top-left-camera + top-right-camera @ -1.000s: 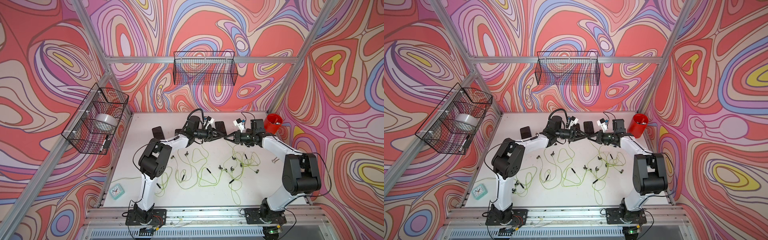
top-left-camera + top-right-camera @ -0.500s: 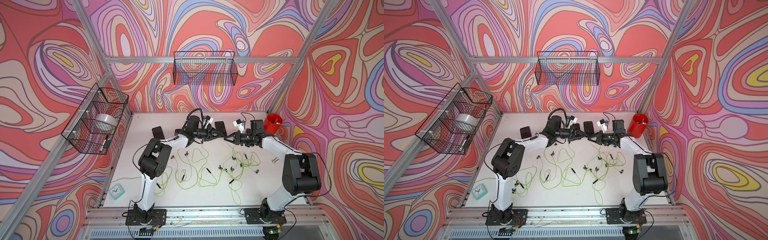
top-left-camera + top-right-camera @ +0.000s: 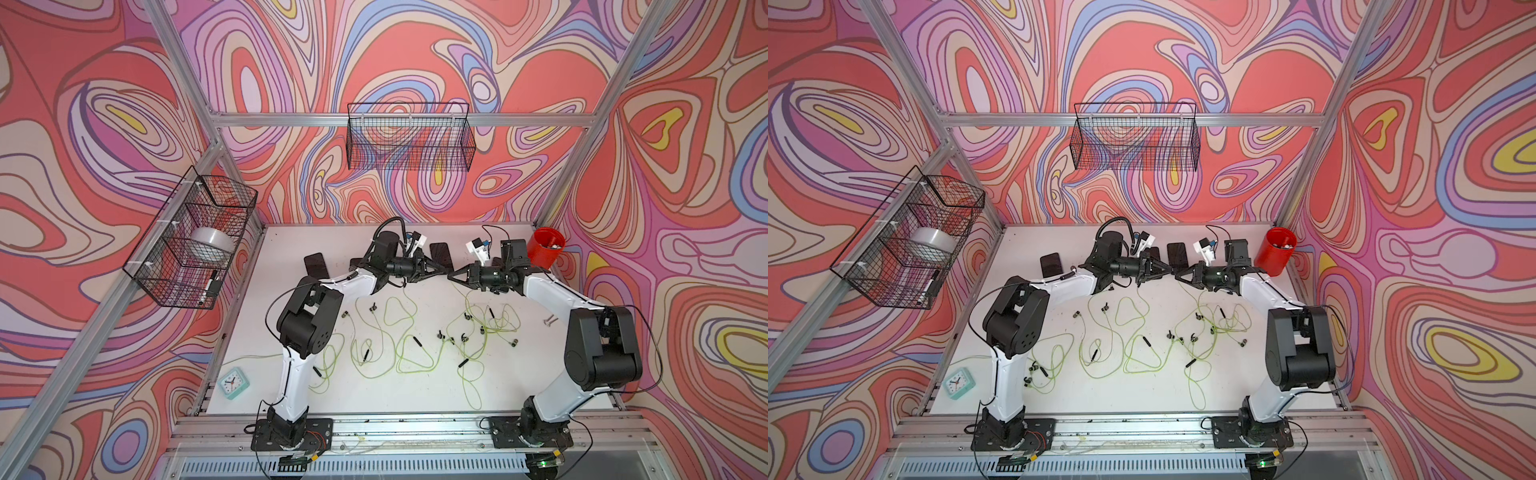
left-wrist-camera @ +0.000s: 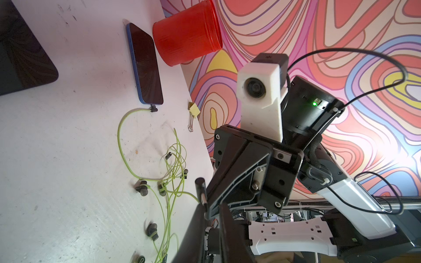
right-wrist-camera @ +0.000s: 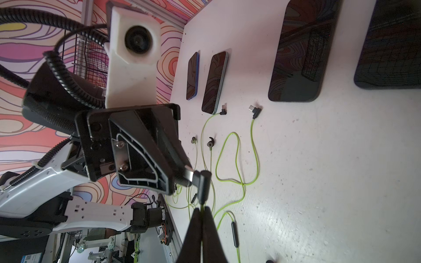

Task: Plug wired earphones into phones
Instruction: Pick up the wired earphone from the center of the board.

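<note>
Although far from finished, shows one pairing that looks made: just beside the red cup (image 4: 186,34), the nearest phone (image 4: 145,63) with a seated plug (image 4: 153,108) at its end and yellow-green cable curling away (pushed fully home? cannot tell). Leaves the other phones (image 5: 296,57), four of them in a row farther from the red cup, with nothing visibly plugged in; finds two loose plugs (image 5: 256,110) lying just off their ends, connectors bare. Has most of the wired earphones (image 5: 234,234) sprawled on the table (image 5: 330,182), nearer the arm bases than the red cup. Holds one more set in mid-air, left of the red cup: right gripper (image 5: 201,211) with fingers pressed together on the cable just behind the held plug (image 5: 203,184); left gripper (image 5: 188,174) with fingers drawn close onto that plug's metal tip, as far as can be made out. Reads as a handover to aim the plug. Remaining, by that count: seat this one, then three more.
</note>
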